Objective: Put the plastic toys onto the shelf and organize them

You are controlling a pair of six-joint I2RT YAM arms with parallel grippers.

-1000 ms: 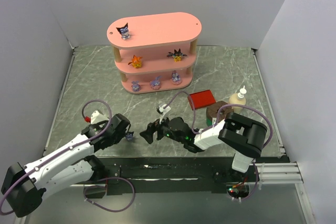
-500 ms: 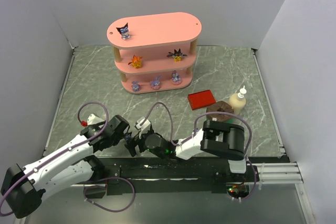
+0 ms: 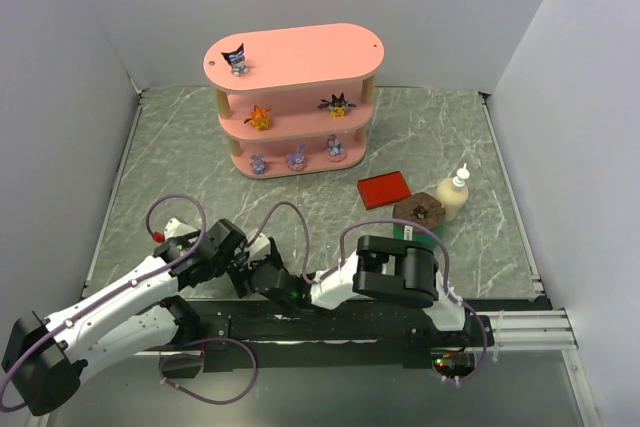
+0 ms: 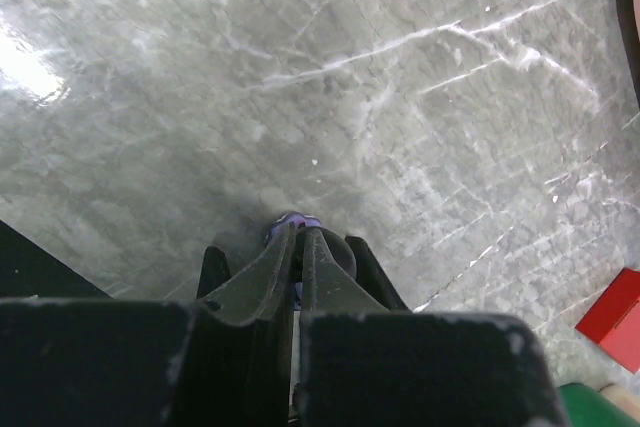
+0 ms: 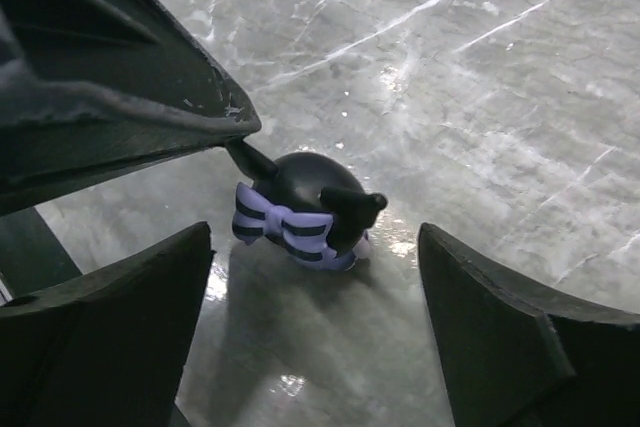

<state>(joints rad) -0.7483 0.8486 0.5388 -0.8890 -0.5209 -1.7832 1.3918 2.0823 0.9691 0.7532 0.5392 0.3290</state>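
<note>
Only just visible past the left gripper (image 4: 298, 234), a dark figurine (image 4: 286, 220).

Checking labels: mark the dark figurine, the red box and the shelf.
dark figurine (image 5: 300, 185), right wrist view, on its black head.
red box (image 3: 384, 189), top external view, on its flat top.
shelf (image 3: 310, 52), top external view, on its top board.

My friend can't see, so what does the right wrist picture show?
A small black plastic figurine with pointed ears and a striped lilac bow hangs above the grey marbled table, between the tips of the open right pincer. The shut left pincer reaches in from the upper left, pinching one ear.
</note>
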